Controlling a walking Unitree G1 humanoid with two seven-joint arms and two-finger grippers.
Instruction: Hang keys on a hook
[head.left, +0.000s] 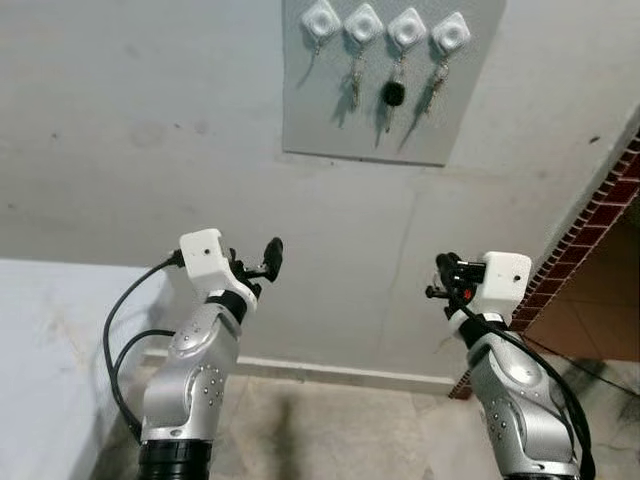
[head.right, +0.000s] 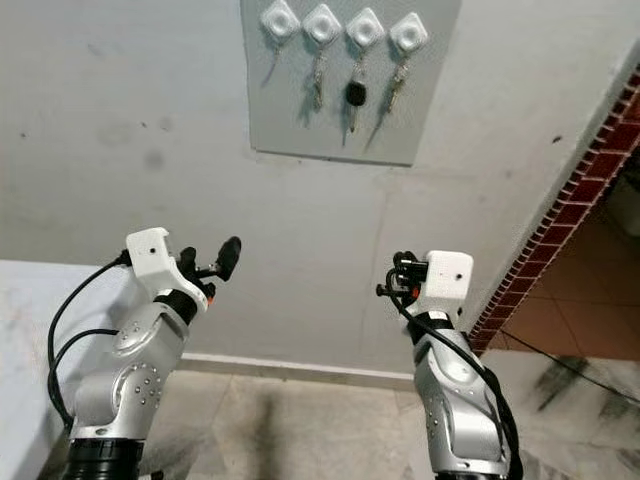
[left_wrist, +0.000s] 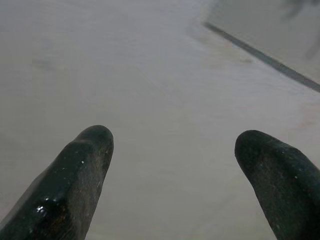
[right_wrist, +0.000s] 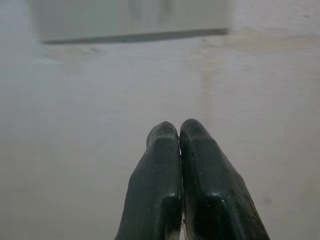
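Both arms sit nearest: left gripper (left_wrist: 170, 175) spread wide, right gripper (right_wrist: 180, 135) pinched closed w/ nothing btwn. Keys (head.left: 393, 95) already hang on far hooks (head.left: 407, 28). Light, rigid, jingly; best pinched at the ring.

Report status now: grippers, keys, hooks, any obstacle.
Left gripper open, empty, facing wall. Right gripper shut. Keys hang on three hooks; leftmost hook looks bare. No obstacle visible.
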